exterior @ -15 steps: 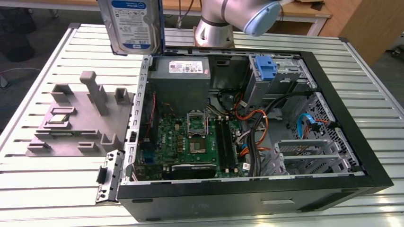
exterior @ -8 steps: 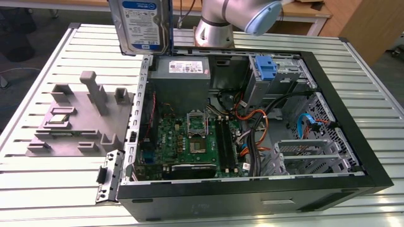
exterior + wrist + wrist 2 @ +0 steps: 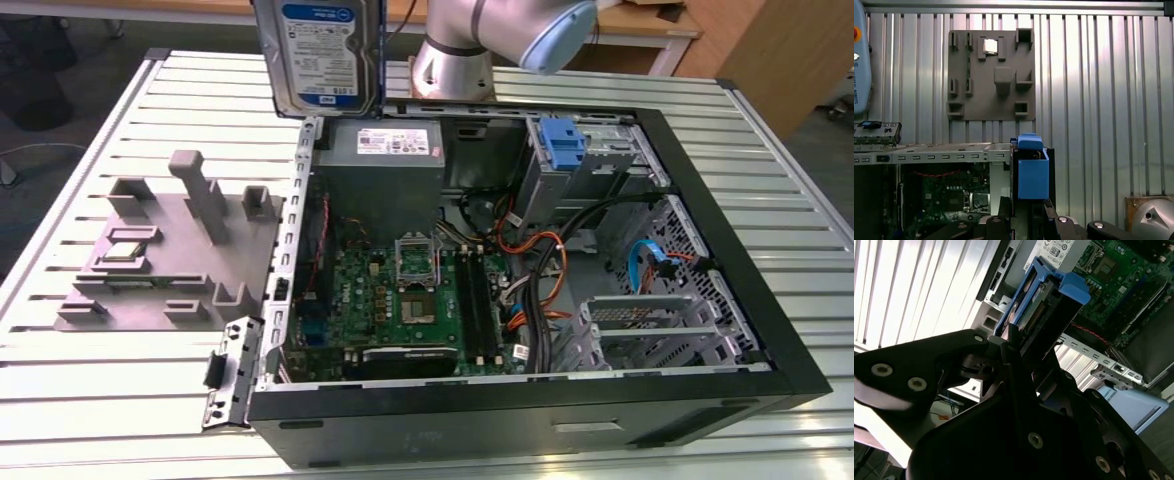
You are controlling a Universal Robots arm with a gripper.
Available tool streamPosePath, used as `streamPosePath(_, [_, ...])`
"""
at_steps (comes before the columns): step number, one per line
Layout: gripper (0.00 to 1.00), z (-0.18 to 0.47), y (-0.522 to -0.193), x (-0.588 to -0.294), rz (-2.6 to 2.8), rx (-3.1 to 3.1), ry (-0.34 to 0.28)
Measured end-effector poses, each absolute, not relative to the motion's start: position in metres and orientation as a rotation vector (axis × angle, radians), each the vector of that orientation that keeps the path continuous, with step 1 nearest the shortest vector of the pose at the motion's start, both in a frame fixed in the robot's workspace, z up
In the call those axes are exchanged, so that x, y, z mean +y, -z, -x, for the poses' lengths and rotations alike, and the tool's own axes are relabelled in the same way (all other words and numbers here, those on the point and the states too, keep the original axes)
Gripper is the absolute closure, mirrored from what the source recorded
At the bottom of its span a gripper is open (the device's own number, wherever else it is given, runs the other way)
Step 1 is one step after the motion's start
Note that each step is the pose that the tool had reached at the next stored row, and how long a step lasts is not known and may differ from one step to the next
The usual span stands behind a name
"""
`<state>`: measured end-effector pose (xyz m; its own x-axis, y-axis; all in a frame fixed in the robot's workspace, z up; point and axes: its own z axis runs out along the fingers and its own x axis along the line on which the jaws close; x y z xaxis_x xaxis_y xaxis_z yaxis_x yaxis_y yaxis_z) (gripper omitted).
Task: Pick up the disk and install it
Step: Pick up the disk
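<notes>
The disk (image 3: pixel 324 55) hangs upright in the air above the back corner of the open computer case (image 3: pixel 747 330), on the exterior view's left, its white-and-blue label facing the camera. In the second wrist view my gripper (image 3: pixel 1026 352) is shut on the disk (image 3: pixel 1046 305), black fingers (image 3: pixel 1011 342) clamping its edges inside the blue carrier frame. The first wrist view looks down along the carrier's blue end (image 3: pixel 1032 172), which sits over the case wall.
Inside the case lie the motherboard (image 3: pixel 414 300), a grey power-supply box (image 3: pixel 387 150), a tall blue bracket (image 3: pixel 563 145) and a metal drive cage (image 3: pixel 654 325). A grey fixture plate (image 3: pixel 147 260) with a small chip (image 3: pixel 123 250) rests on the slatted table beside the case.
</notes>
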<state>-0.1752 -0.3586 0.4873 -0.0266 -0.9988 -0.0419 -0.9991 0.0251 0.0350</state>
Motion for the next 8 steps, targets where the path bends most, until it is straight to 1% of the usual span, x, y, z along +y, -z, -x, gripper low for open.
streamPosePath(8, [0.65,0.157,-0.487,-0.359,2.188,2.245,-0.085])
